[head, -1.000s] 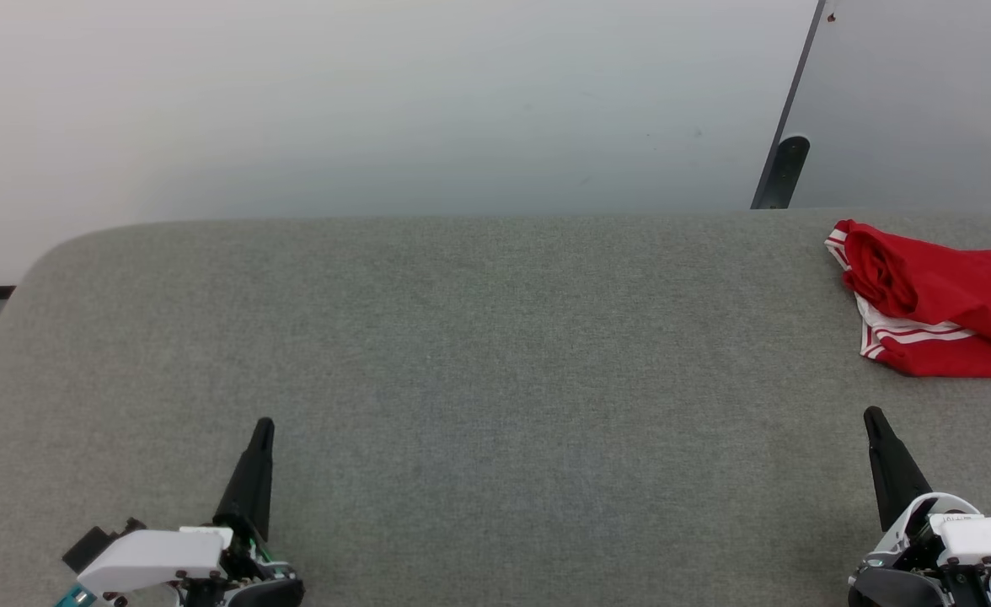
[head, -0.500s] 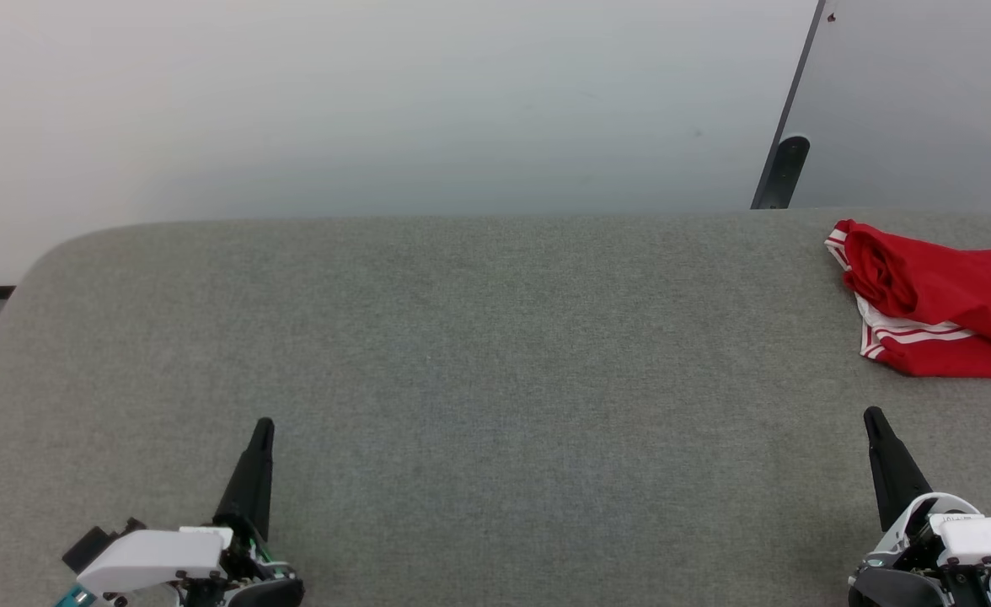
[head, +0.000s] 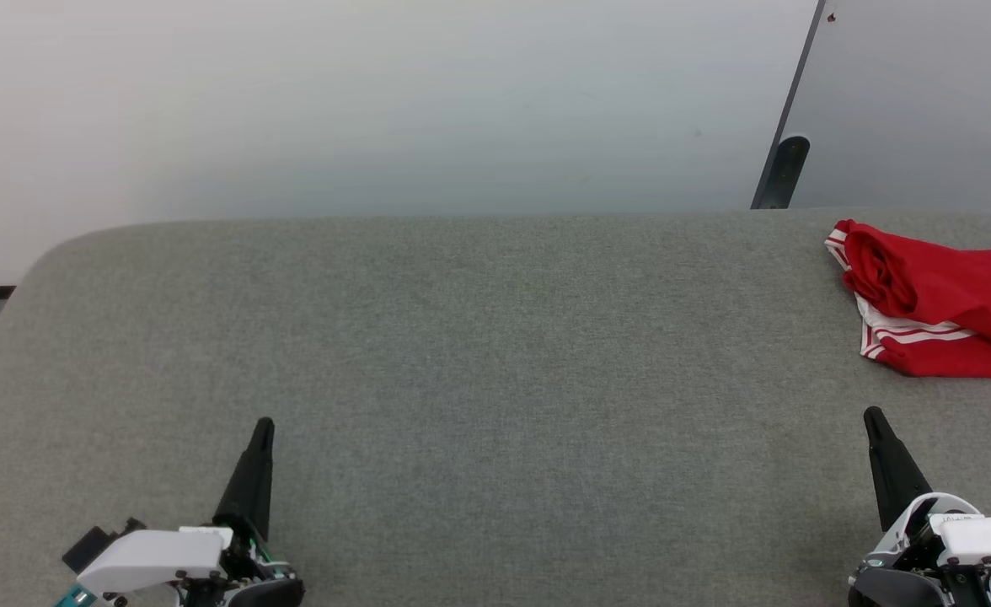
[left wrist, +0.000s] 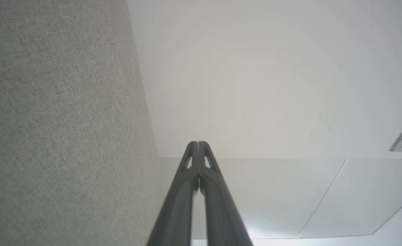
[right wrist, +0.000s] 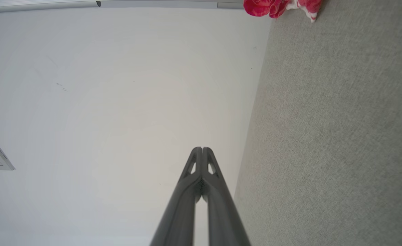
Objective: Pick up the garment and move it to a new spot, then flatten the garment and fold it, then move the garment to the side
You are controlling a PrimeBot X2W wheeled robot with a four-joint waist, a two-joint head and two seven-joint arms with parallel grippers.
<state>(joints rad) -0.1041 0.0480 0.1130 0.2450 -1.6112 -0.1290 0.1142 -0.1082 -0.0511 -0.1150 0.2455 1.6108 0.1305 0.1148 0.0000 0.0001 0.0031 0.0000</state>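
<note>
Jersey (head: pixel 942 295) sits bunched at the bench's (head: pixel 495 337) right; head view shows striped trim, right wrist view a red scrap. My left hand (head: pixel 265 424) and right hand (head: pixel 871 415) stay shut, unmoved.

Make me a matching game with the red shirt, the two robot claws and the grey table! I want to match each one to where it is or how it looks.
Things:
1. garment
2. left gripper
3. right gripper
4. table

Descriptions (head view):
A. lower right, fingers shut, holding nothing
B. grey and cloth-covered
C. red with white stripes, bunched up at the far right
D. lower left, fingers shut, holding nothing

Pairs: 1-C, 2-D, 3-A, 4-B
</note>
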